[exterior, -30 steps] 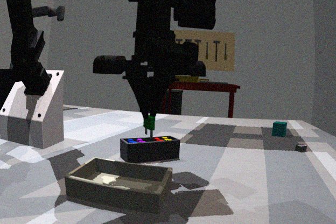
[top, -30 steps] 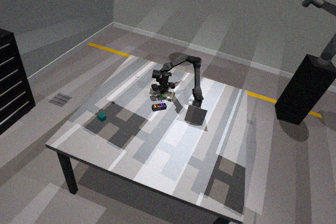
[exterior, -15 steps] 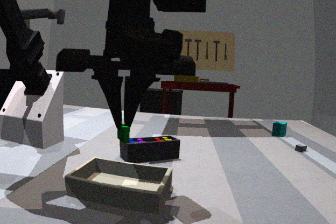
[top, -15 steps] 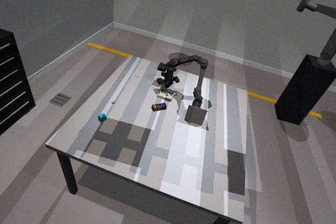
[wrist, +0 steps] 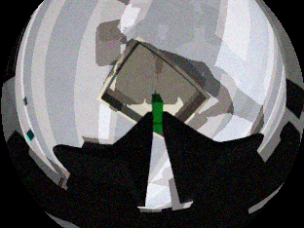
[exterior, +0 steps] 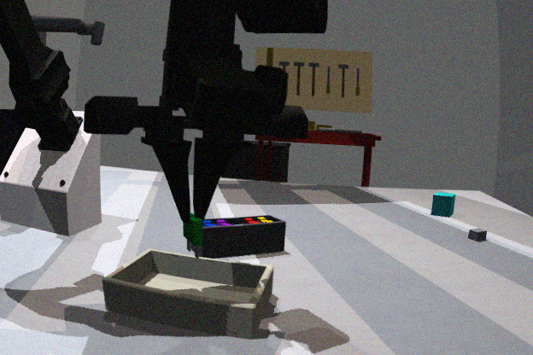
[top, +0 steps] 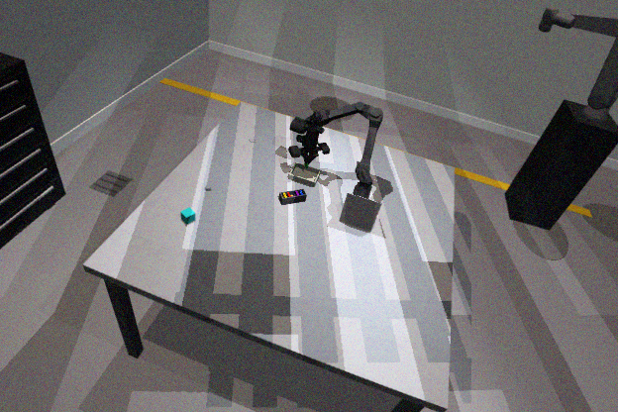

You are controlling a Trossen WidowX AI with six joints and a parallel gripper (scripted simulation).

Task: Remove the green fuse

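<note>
My gripper (top: 306, 164) (exterior: 193, 219) (wrist: 157, 116) is shut on the green fuse (exterior: 194, 230) (wrist: 157, 108), which hangs upright with its prongs down. The fuse is above the tray (top: 294, 180) (exterior: 178, 302) (wrist: 108, 106), over its inside near the rim by the wrist view. The tray is beige, shallow and lies on the table. The black fuse block (top: 292, 199) (exterior: 244, 241) stands beside the tray, apart from the fuse. It holds yellow, red, purple and blue fuses. The wrist view does not show the block.
A cyan cube (top: 187, 215) (exterior: 442, 204) (wrist: 30, 134) and a small dark block (top: 208, 189) (exterior: 477, 234) (wrist: 25, 100) lie farther off on the table (top: 248, 272). The arm's own base (top: 360, 212) (exterior: 49, 190) stands on the other side of the fuse block.
</note>
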